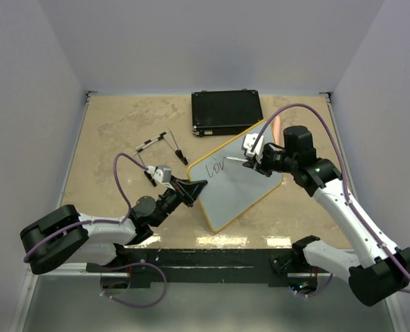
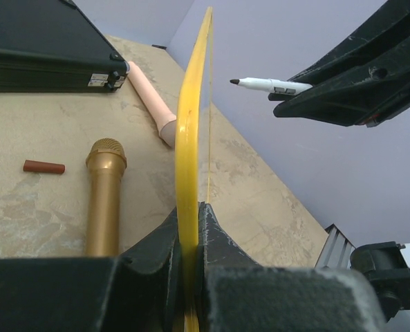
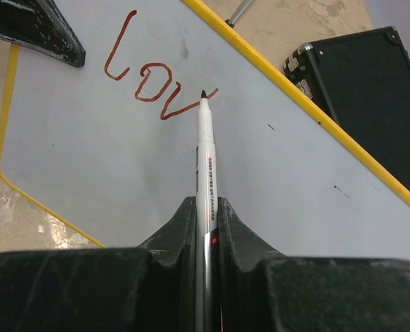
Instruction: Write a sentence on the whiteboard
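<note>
My left gripper [image 1: 191, 188] is clenched on the yellow frame of the whiteboard [image 1: 239, 183], pinching its lower left edge; my left wrist camera sees that frame [image 2: 189, 138] edge-on, running up from between my closed fingers [image 2: 189, 214]. The board sits at a slant near the middle of the tan worktop [image 1: 115, 124], just in front of the black case [image 1: 227, 113]. My right gripper [image 1: 254, 160] reaches over the board's upper right side and is clamped on a white marker [image 3: 205, 152], whose barrel runs straight out from between the fingers [image 3: 205, 207]. Of the sentence [image 3: 153, 76], only the letters "Lov" are on the board, thin reddish-dark strokes slanting upward near its upper left corner. The marker's dark tip sits at the end of the "v"; I cannot tell whether it touches the face. On the board's back side, my left wrist camera shows a gold microphone [image 2: 106, 187], a small red-brown cap [image 2: 43, 167] and a pale pink tube [image 2: 149, 97] lying on the worktop.
</note>
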Controlling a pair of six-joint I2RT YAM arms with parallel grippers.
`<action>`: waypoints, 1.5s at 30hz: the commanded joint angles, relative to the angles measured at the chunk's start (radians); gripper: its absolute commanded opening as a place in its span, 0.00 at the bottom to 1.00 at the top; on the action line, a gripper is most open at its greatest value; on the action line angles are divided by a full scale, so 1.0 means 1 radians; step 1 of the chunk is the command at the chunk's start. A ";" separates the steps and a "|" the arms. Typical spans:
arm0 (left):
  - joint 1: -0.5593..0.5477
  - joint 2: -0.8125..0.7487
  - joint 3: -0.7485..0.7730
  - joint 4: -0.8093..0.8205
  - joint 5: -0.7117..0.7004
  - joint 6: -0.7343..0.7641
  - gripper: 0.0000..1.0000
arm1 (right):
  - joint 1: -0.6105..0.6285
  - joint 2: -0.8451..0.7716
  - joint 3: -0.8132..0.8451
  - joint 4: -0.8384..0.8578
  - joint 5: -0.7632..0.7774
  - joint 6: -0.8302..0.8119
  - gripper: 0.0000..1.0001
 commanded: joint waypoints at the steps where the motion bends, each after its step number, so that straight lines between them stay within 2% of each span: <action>1: -0.006 0.015 -0.012 -0.016 0.031 0.078 0.00 | -0.004 -0.029 -0.031 -0.039 -0.009 -0.038 0.00; 13: -0.003 0.012 -0.009 -0.022 0.043 0.080 0.00 | -0.004 0.044 -0.048 -0.005 0.003 -0.032 0.00; 21: -0.001 0.012 -0.014 -0.019 0.045 0.080 0.00 | -0.004 0.045 -0.046 0.016 0.020 -0.006 0.00; 31: -0.001 0.007 -0.018 -0.016 0.045 0.080 0.00 | -0.013 0.032 -0.045 0.064 0.118 0.052 0.00; 45: -0.001 0.016 -0.018 -0.014 0.049 0.080 0.00 | -0.016 0.037 0.000 0.085 0.103 0.067 0.00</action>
